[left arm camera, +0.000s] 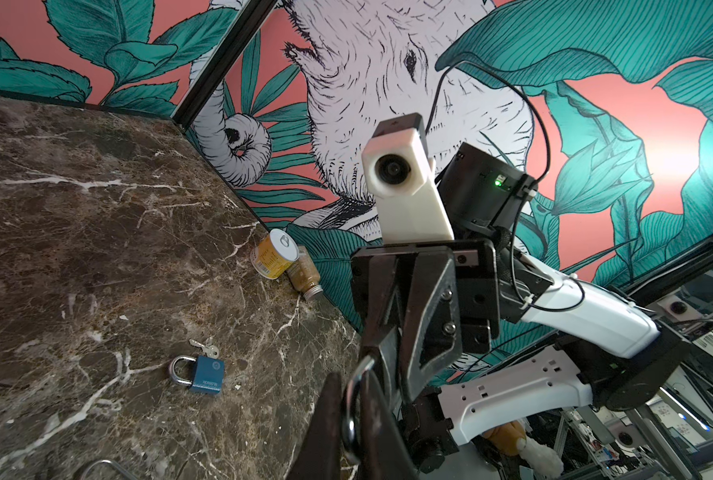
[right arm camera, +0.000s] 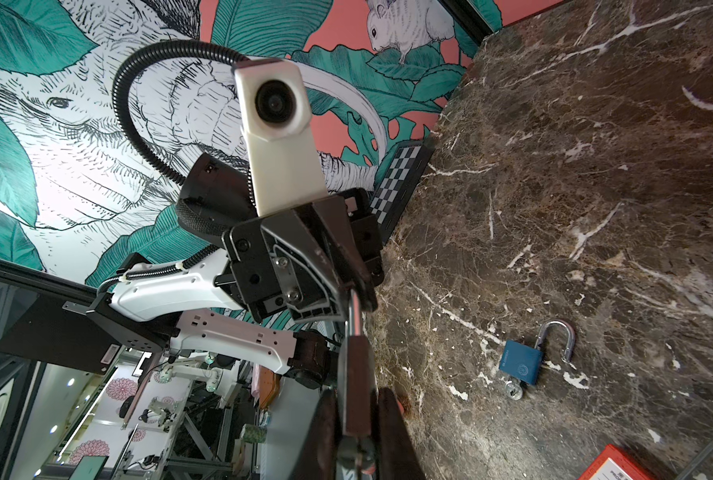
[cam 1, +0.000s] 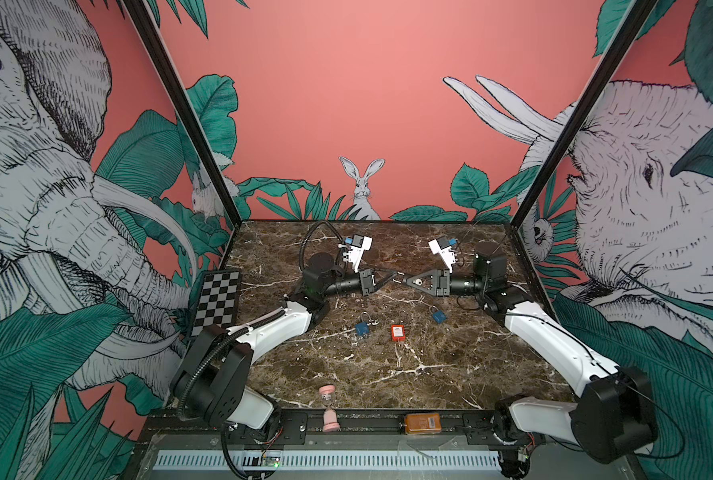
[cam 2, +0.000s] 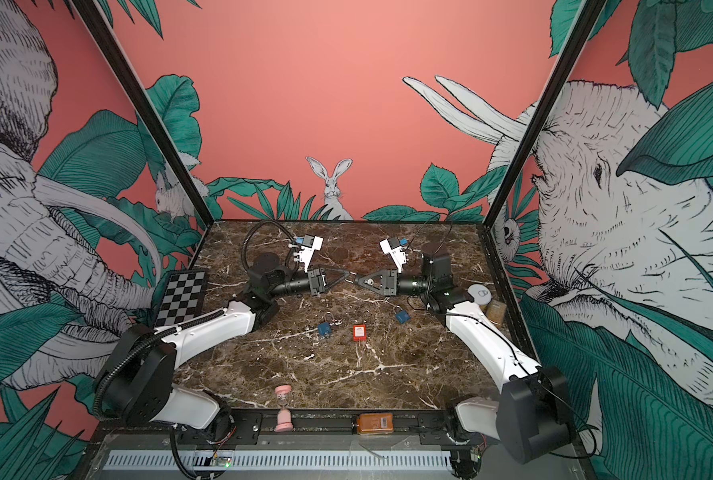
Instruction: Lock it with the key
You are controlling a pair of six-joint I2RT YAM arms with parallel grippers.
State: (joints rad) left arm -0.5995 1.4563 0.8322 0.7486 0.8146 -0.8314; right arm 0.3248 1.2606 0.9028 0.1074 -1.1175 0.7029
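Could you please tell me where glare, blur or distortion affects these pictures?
In both top views the wide lens splays the frame posts outward; left wrist view: glare on the wall, left hand blurred; right wrist view: wall glare too, right hand blurred.

On the table (cam 1: 388,374), middle lock (cam 1: 397,332) lies between left padlock (cam 1: 362,329) and right padlock (cam 1: 439,317).

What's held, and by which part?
One small metal item: left gripper on its silver loop, right gripper on its darker body. What it is, unclear.

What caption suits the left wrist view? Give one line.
Left tool and right tool pinch a metal loop; blue padlock and keys on the table.
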